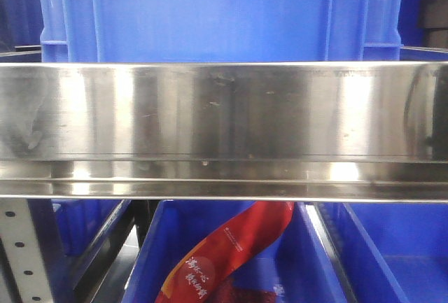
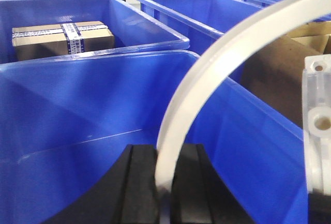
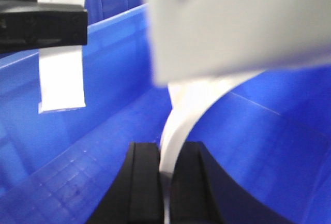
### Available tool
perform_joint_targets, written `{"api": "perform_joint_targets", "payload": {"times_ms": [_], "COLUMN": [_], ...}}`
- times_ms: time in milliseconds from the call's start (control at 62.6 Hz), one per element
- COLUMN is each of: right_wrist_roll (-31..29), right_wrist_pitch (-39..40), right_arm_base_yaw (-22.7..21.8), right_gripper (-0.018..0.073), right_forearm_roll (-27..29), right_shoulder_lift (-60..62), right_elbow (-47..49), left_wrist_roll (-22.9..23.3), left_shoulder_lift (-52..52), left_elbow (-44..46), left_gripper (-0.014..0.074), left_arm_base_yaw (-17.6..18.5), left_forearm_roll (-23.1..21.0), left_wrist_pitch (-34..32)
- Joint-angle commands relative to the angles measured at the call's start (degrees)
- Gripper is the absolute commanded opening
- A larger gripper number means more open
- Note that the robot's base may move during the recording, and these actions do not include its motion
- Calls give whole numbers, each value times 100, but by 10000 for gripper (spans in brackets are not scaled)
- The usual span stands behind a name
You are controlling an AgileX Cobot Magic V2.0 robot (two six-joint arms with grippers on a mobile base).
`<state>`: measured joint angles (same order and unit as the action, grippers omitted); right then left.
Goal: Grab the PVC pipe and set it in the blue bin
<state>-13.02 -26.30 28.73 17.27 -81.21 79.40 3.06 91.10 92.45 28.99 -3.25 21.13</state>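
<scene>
L gripper (image 2: 164, 182) clamped on pipe (image 2: 207, 79) | R gripper (image 3: 165, 182) clamped on a white strip (image 3: 181, 125), likely same pipe | pipe hangs over bin (image 2: 77, 131) | I'd lower in, release both together | box (image 2: 62, 38) behind

A taped cardboard box (image 2: 63, 38) was seen inside a neighbouring blue crate (image 2: 103, 6) at the upper left of the left wrist view. Plain brown cardboard (image 2: 274, 74) was visible at the right, beside a further blue crate (image 2: 207, 12). In the front-facing view, a polished steel shelf rail (image 1: 224, 128) spanned the frame, a blue crate (image 1: 217, 12) was shown above it, and a red printed packet (image 1: 231, 247) lay in a lower crate (image 1: 308, 268).
</scene>
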Motion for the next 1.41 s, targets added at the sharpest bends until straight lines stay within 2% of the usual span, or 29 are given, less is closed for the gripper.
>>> {"api": "perform_joint_targets", "payload": {"times_ms": [0,128,240,432,496,592,767,831,895,975,1055,1103,1231,1391], "right_wrist_roll": [-45,-45,-45,-45,-45,-45,-45,-45,-45,-45,-45,-45,-45,-45], "right_wrist_pitch": [100,100,115,119,97,73,25,13,12,12,24,90,284,344], "right_arm_base_yaw": [0,0,0,0,0,0,0,0,0,0,0,0,-23,-60], "right_gripper": [49,220,316,330,330,330,330,330,330,318,225,130,-167,-162], "right_forearm_roll": [10,10,10,158,158,231,300,300,300,300,300,267,31,31], "right_shoulder_lift": [17,17,17,17,17,17,17,17,62,157,236,249,195,267], "right_elbow": [54,54,54,54,54,54,54,54,79,181,296,307,307,316], "left_wrist_roll": [18,18,18,18,18,18,18,18,18,18,18,18,18,18], "left_shoulder_lift": [15,15,15,15,15,15,15,4,-48,-116,-182,-214,-238,-372], "left_elbow": [84,84,84,84,84,84,84,84,84,84,84,84,84,84], "left_gripper": [-111,-97,17,326,388,411,407,372,292,135,-34,-115,-111,-111], "left_arm_base_yaw": [38,38,38,38,38,38,38,38,38,38,38,38,38,24], "left_forearm_roll": [-75,-75,-75,-75,-75,-75,-75,-102,-184,-184,-184,-172,-49,-27], "left_wrist_pitch": [-148,-135,43,96,96,96,125,263,453,518,518,546,666,720]}}
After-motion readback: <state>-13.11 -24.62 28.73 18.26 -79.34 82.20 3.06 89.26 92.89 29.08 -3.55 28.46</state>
